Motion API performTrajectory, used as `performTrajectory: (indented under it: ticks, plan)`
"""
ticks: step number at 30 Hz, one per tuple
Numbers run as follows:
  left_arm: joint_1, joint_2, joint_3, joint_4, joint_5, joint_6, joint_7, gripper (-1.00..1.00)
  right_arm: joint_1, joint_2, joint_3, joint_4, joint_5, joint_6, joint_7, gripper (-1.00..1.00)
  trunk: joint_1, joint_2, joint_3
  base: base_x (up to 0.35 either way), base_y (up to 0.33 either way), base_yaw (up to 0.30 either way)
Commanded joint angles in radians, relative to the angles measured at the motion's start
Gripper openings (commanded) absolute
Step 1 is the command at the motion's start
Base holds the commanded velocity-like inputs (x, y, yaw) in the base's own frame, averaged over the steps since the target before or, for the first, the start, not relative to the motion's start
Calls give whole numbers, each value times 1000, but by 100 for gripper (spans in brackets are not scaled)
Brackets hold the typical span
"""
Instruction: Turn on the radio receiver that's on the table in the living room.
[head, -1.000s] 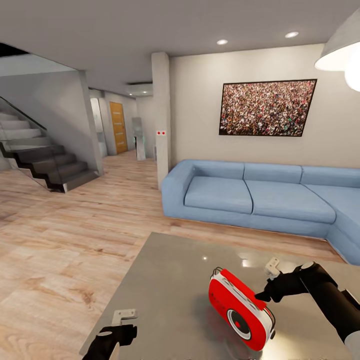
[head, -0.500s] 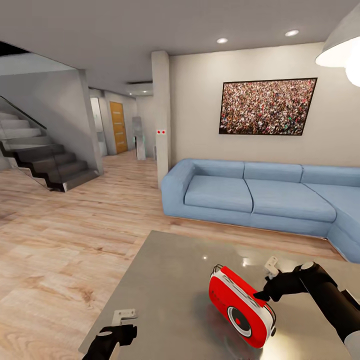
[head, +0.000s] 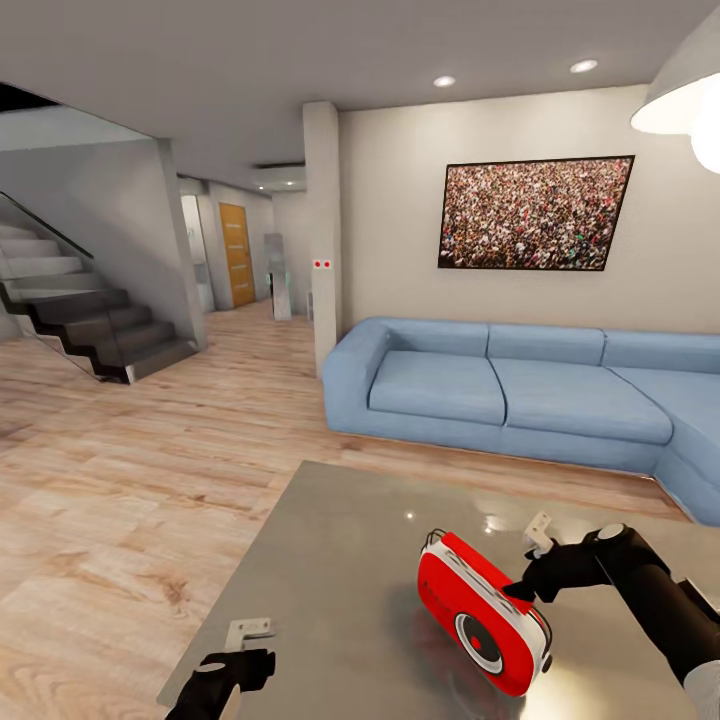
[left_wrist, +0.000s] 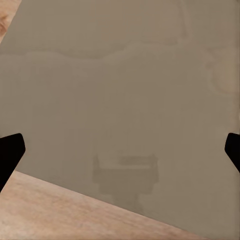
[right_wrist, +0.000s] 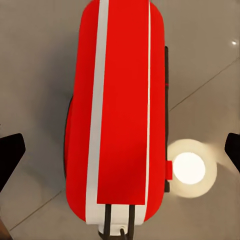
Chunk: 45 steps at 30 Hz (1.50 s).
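Observation:
The red radio receiver (head: 482, 612) stands on its edge on the glossy grey table (head: 340, 560), with its round dial facing me and the dial's centre red. My right gripper (head: 520, 588) hangs open just over the radio's far upper edge, one black finger close to or touching it. From the right wrist, the radio's red top with its white stripe (right_wrist: 120, 110) lies below and between the wide-spread fingertips (right_wrist: 10, 156). My left gripper (head: 250, 668) is open and holds nothing near the table's front left edge, with bare tabletop (left_wrist: 120, 90) beneath it.
A light blue sectional sofa (head: 520, 395) runs along the far wall under a framed crowd picture (head: 535, 213). A white pendant lamp (head: 685, 95) hangs at the upper right. Light wood floor (head: 140, 480) stretches left toward a staircase (head: 80, 310).
My right gripper has edged slightly closer to the radio's upper edge. The radio and my left gripper have stayed where they were.

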Motion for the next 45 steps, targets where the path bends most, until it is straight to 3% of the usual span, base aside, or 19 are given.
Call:
performTrajectory:
  ticks: [1,7,17,30,35,45]
  plan:
    - [0,0,0,0,0,0,0,100,0,2,0,0,0,0,0,100,0,0,0,0,0,0]
    - [0,0,0,0,0,0,0,100,0,5,0,0,1,-1,-1,100,0,0,0,0,0,0]
    - [0,0,0,0,0,-2,0,100,0,6,-1,0,2,-1,-1,100,38,-70,-31,0,0,0]
    - [0,-1,-1,0,0,-2,0,100,0,6,-1,0,2,-2,-26,100,38,-70,-31,0,0,0]
    - [0,-2,-1,0,0,-2,0,100,0,6,-1,0,2,-2,-28,100,57,-105,-47,0,0,0]
    - [0,-2,-1,0,0,-2,0,100,0,6,2,1,2,-2,-28,100,57,-105,-47,0,0,0]
